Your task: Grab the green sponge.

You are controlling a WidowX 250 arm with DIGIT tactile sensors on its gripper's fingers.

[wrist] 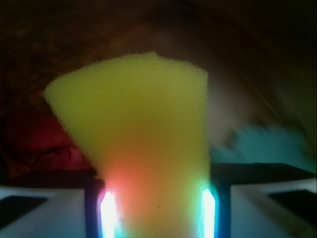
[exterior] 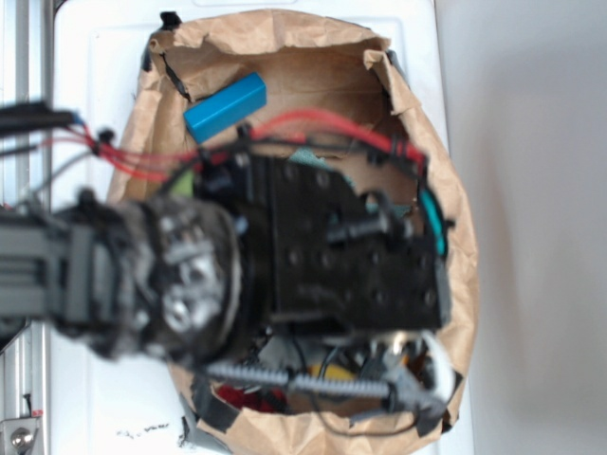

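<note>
Yellow green sponge (wrist: 143,134) sits clamped between the pincer's (wrist: 157,210) 2 fingers.

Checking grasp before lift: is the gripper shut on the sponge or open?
Shut on it. In the wrist view the green sponge narrows between the gripper, its lit fingers pressing both sides. The exterior view hides the contact.

Brown paper bag (exterior: 446,190) on white surface (exterior: 95,85); blue block (exterior: 225,105) inside, far from fingers (wrist: 108,210); red bundle (wrist: 34,144) just left of them.
</note>
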